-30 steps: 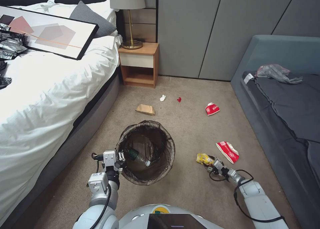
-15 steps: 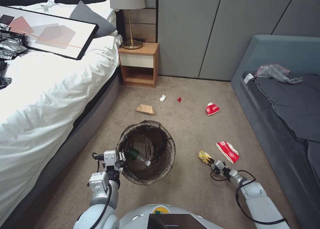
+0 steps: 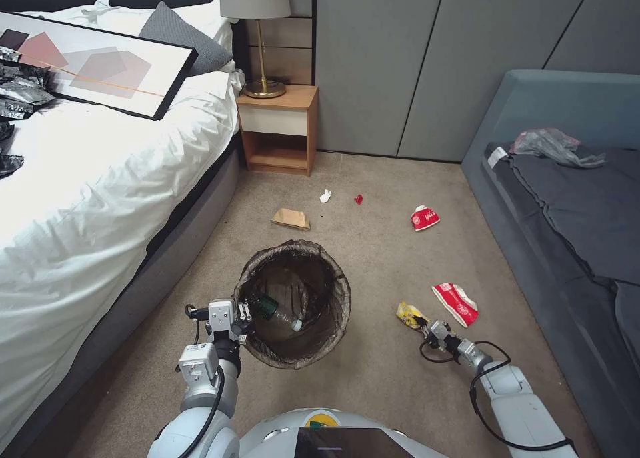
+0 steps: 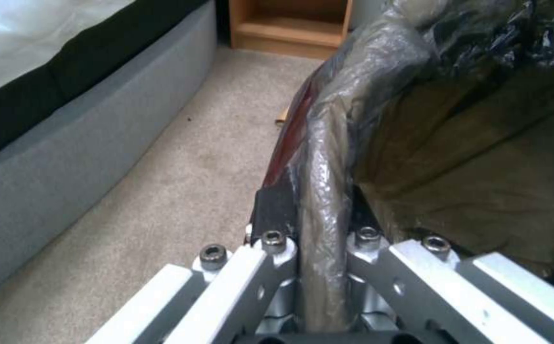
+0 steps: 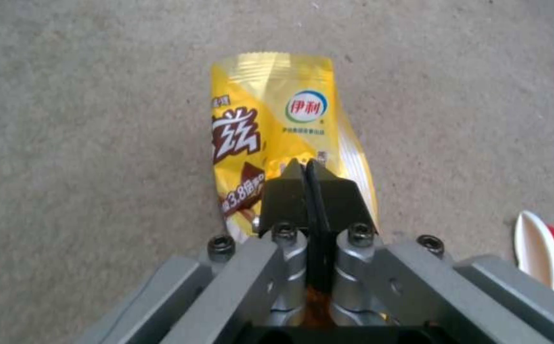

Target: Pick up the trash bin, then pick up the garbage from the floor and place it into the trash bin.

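Observation:
The trash bin (image 3: 293, 351), lined with a dark bag, stands on the carpet in front of me. My left gripper (image 3: 240, 316) is shut on its near-left rim (image 4: 325, 157), one finger (image 4: 276, 210) outside the wall and the other inside. A clear bottle with a green label (image 3: 273, 311) lies inside. To the bin's right, my right gripper (image 3: 425, 325) is shut with nothing in it, its fingertips (image 5: 307, 168) just over the near end of a yellow wrapper (image 5: 277, 110) on the carpet. Other garbage lies around: two red-and-white cups (image 3: 455, 303) (image 3: 424, 217), a brown paper bag (image 3: 291, 218), a white scrap (image 3: 325, 195) and a red scrap (image 3: 359, 199).
A bed (image 3: 100, 198) with a framed picture runs along the left. A wooden nightstand (image 3: 278, 128) with a lamp stands at the back wall. A grey sofa (image 3: 573, 198) lines the right. Open carpet lies between them.
The yellow wrapper went from a crumpled lump on the carpet to a narrower strip under my right gripper, which closed. The left arm and bin stayed put.

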{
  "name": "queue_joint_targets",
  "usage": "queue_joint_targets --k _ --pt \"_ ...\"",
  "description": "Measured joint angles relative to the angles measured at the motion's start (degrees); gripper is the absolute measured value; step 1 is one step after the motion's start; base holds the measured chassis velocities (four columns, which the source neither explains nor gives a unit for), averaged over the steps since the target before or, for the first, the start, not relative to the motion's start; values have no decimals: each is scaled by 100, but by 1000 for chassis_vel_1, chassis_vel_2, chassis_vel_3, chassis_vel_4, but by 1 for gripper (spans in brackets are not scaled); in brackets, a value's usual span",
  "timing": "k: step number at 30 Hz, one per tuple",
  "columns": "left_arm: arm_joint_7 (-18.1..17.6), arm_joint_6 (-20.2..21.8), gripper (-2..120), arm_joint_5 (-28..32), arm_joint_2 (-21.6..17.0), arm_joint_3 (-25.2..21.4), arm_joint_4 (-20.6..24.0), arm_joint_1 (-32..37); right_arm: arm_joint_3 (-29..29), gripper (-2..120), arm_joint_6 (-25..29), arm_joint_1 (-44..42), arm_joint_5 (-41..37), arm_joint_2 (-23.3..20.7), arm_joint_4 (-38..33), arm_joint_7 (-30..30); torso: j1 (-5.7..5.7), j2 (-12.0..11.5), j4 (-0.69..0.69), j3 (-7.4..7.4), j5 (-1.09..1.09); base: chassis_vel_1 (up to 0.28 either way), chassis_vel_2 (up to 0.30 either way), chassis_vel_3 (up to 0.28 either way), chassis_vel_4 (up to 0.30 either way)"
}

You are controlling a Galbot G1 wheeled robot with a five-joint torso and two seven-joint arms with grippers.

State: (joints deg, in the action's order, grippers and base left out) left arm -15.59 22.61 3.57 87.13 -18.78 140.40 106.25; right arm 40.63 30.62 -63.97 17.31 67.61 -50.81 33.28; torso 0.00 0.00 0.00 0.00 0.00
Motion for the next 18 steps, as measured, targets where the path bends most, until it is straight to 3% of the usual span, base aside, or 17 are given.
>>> queue_joint_targets --k 8,12,15,18 --pt "4 -2 2 1 0 6 -4 -4 -7 1 13 -10 -56 10 -55 -106 0 0 0 0 0 0 0 0 0" --pt "5 -5 2 1 2 9 -10 -7 -46 9 -49 -69 -116 -8 -168 -194 0 0 1 0 -1 0 0 0 0" --pt "6 -9 2 0 8 20 -17 -10 -86 27 -71 -111 -129 -5 -207 -212 0 0 -1 0 0 0 0 0 0" --pt "7 -11 2 -3 13 24 -19 -10 -133 37 -66 -131 -69 45 -206 -237 0 0 0 0 0 0 0 0 0"
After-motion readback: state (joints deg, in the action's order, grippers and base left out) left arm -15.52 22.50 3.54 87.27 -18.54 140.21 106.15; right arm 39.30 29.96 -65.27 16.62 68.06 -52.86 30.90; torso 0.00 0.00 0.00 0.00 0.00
